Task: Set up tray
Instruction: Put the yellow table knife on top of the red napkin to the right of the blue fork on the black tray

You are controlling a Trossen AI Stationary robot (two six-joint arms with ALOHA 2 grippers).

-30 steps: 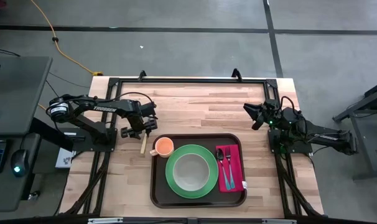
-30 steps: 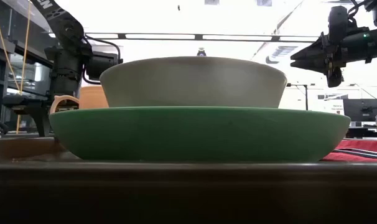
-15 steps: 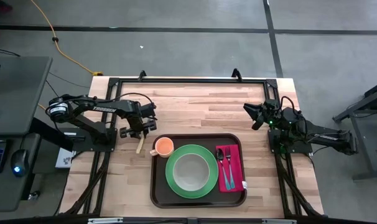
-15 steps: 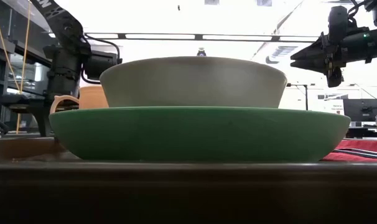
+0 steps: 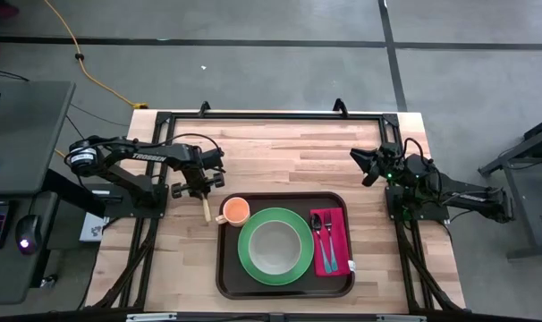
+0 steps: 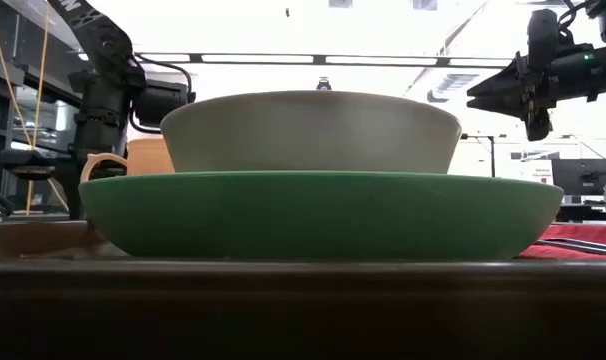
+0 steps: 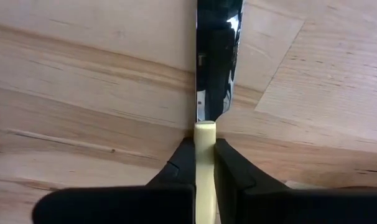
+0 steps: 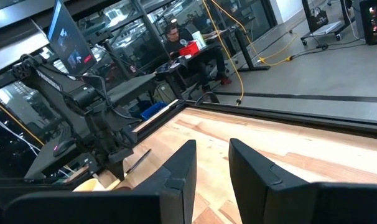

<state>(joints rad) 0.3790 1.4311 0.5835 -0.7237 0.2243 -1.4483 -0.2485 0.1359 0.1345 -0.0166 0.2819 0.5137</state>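
Observation:
A knife with a cream handle (image 5: 206,207) and a shiny blade (image 7: 216,56) lies flat on the wooden table, just left of the tray (image 5: 226,268). My left gripper (image 5: 199,190) stands over it, shut on the handle. The dark brown tray holds a green plate (image 5: 249,261) with a grey bowl (image 5: 275,246) on it. An orange cup (image 5: 236,211) sits at its far left corner, and a fork and spoon (image 5: 321,231) lie on a magenta napkin (image 5: 332,255). My right gripper (image 5: 359,159) hovers open above the table's right side. My left gripper pinches the cream handle (image 7: 205,132) between its two fingers (image 7: 182,158), at the end where it meets the blade. The fingers come from above, pointing down, one on each long side of the handle. The knife lies on the table.
Bare wooden tabletop stretches beyond the tray toward the far edge. A black frame (image 5: 271,114) runs along the far and side edges. A desk with a mouse (image 5: 25,237) stands left of the table. People sit at desks (image 8: 176,37) in the room behind.
My left gripper has shut its fingers on the knife's handle from a half-open stance, staying in place over the knife. The right arm has kept still.

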